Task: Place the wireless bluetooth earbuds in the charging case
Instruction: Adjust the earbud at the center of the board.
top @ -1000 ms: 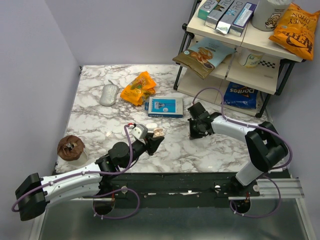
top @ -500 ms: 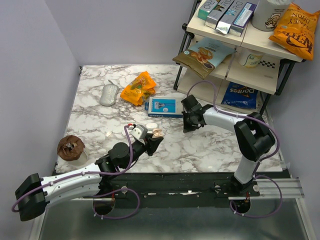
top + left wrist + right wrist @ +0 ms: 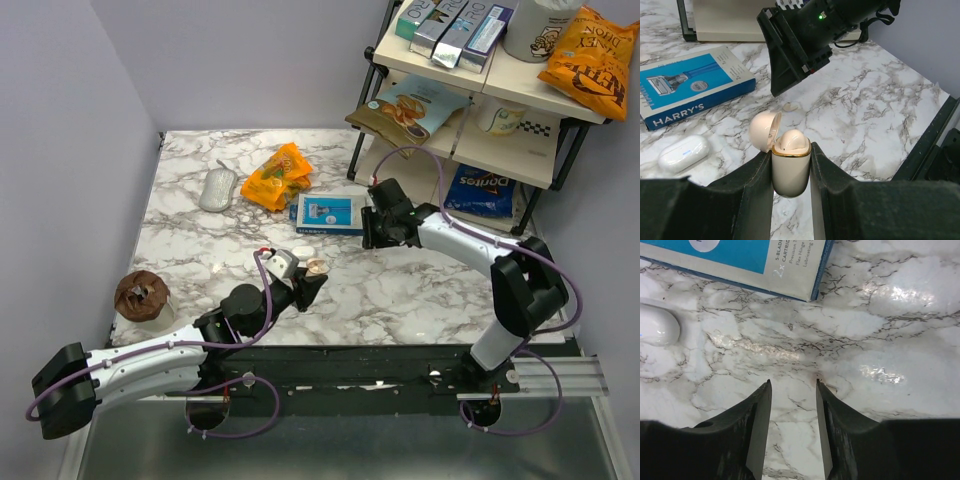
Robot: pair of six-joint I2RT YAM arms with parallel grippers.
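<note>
- While the left gripper (image 3: 790, 150) is clamping the cream charging case (image 3: 790, 176) between its fingers, the case's lid is standing open, with a rounded earbud (image 3: 791, 141) sitting inside.
- A closed white case (image 3: 682, 152) is lying left of that gripper.
- The right gripper (image 3: 793, 382) is hovering with its fingers parted over the marble table (image 3: 890, 315), just short of the blue box (image 3: 740, 260).

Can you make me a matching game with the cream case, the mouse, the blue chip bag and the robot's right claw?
Things:
1. cream case
2. mouse
3. blue chip bag
4. right gripper

Where or how:
a. open, holding nothing
b. bottom shelf of the rack
c. pinched in the left gripper, lid open
d. on the table beside the orange bag

Pairs: 1-c, 2-d, 3-b, 4-a
</note>
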